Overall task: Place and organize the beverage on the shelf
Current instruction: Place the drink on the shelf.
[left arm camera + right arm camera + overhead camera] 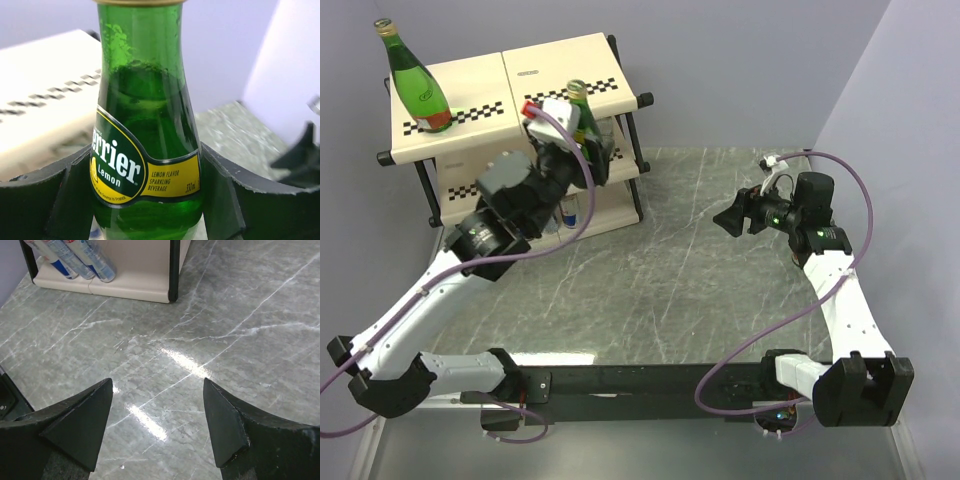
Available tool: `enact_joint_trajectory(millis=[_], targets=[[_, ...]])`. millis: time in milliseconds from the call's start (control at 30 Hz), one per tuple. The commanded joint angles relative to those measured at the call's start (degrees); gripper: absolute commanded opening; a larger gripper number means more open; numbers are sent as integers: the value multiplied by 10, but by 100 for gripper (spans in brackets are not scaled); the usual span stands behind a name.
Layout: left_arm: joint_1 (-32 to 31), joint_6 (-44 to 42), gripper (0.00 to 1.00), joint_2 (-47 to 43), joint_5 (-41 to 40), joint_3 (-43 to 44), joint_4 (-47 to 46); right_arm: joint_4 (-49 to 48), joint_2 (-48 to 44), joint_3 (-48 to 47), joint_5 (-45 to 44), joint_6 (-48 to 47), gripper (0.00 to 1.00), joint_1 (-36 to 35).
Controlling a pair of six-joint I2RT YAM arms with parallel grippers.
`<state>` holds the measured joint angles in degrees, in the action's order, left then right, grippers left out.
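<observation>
My left gripper [588, 140] [146, 170] is shut on a tall green glass bottle [582, 112] [142, 125] with a gold cap and a yellow lemon label, one finger on each side of its lower body. I hold it upright at the front right of the shelf [520, 75]; its base is hidden. A second green bottle [418, 82] stands on the top tier at the far left. Slim blue-silver cans [75, 255] [570, 213] stand on the bottom tier. My right gripper [728, 218] [157, 385] hangs open over the table, holding nothing.
The grey marble table [690, 280] spreads between the shelf and the right arm. The shelf's black corner post [174, 267] stands at its near right corner. Pale walls close the scene at the back and right.
</observation>
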<state>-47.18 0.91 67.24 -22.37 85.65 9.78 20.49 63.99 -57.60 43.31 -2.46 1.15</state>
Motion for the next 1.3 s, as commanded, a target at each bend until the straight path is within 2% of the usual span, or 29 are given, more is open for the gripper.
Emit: enact_joint_trajectory(millis=[0,233,633,1000,1267], targets=[[18,-33,0,-6,-14,89,-41,-24,3,7,23,-6,79,1],[75,-71,0,32,-54,181,-8,-20,6,6,29,-9,79,1],[206,-45,0,94,-19,274,16,-14,9,4,41,-11,79,1],[311,-14,0,126,15,283,8,-12,9,4,49,-11,79,1],[362,23,0,148,57,291,13,-12,15,5,54,-11,79,2]])
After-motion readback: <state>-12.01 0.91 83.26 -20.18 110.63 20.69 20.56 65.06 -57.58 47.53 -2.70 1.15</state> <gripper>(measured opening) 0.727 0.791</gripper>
